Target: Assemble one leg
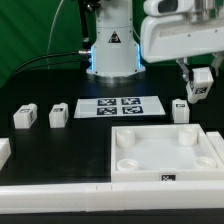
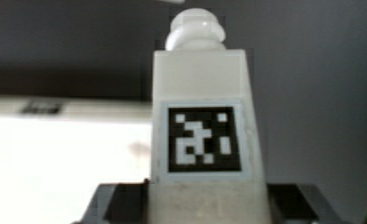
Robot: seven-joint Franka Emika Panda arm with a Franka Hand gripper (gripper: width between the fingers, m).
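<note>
Jaws clamped on leg [image 2: 205, 120], axis tilted, stud end down, by tabletop [image 1: 60, 150] edge at exterior view's right; panel [image 1: 165, 150] toward edge opp. arm base [image 1: 112, 58].

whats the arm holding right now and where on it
A leg, pinched between the fingers at its flat end, opposite the rounded tip.

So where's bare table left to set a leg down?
Bare table lies between a loose leg, the marker board and the panel. It is crowded on the exterior view's right: the end effector, holding a leg, hangs near another leg by the panel.
</note>
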